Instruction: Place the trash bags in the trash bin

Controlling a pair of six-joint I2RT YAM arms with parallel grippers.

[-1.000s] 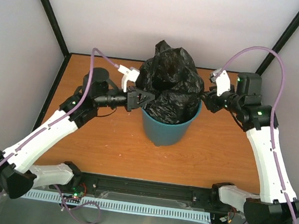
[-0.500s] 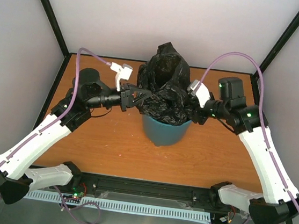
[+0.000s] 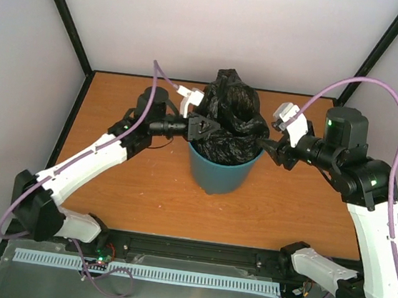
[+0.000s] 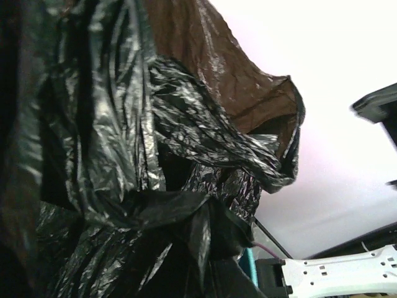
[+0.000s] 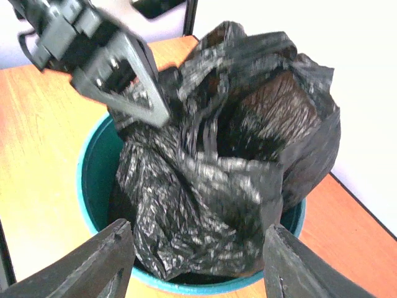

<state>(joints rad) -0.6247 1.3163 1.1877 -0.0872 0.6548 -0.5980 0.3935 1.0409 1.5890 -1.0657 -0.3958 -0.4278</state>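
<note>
**Stuffing step.** The trash bags point(image 3: 230, 124) are lodged in the trash bin point(image 3: 219, 174) but are heaped well above its rim, so a downward press is judged to be needed next. Above the bin's left rim, the left gripper point(image 3: 205, 127) is clamped tight, apparently on film. Beside the bin's right rim, the right gripper point(image 5: 198, 264) is held half-spread and empty.

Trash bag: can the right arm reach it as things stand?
Probably yes: the right gripper, jaws open, faces the trash bag bulging above the trash bin, nothing between; the left gripper is opposite.
</note>
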